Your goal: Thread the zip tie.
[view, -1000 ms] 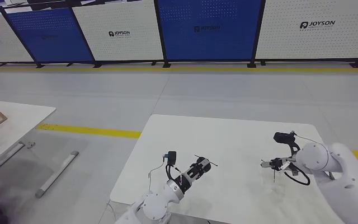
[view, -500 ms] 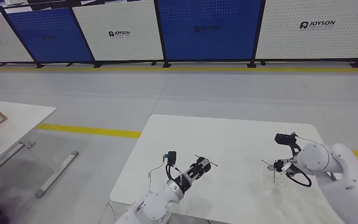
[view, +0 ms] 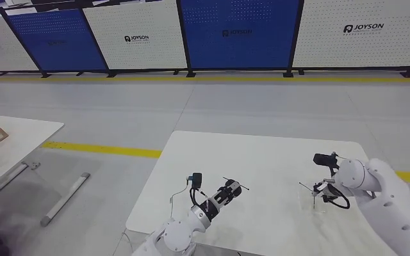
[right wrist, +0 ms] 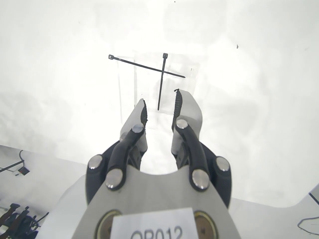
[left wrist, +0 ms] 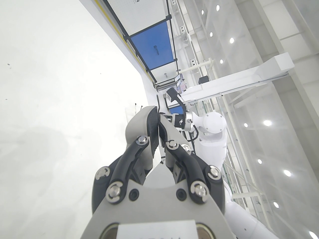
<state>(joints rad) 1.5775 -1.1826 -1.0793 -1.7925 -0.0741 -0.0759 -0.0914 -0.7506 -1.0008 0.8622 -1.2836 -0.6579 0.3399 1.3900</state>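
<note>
Two black zip ties lie crossed on a clear sheet (right wrist: 192, 85) on the white table (view: 269, 153). One zip tie (right wrist: 139, 64) runs across; the other zip tie (right wrist: 162, 83) points its tail between my right gripper's fingertips. My right gripper (right wrist: 160, 99) is open, just short of them and holding nothing. From above, the crossed ties (view: 309, 188) sit right beside the right gripper (view: 319, 189). My left gripper (view: 232, 187) hovers near the table's front and is shut on a third zip tie (view: 241, 187) lying crosswise in its tips. Its pads (left wrist: 153, 125) are pressed together.
The table's front edge is close behind the left arm (view: 192, 224). A wide stretch of bare white tabletop separates the two grippers. In the left wrist view the right arm (left wrist: 211, 123) is visible farther off. Blue and white panels (view: 237, 32) line the back of the room.
My right gripper has lowered and partly closed, just short of the crossed zip ties, which stay on the table. The left arm has not moved.
</note>
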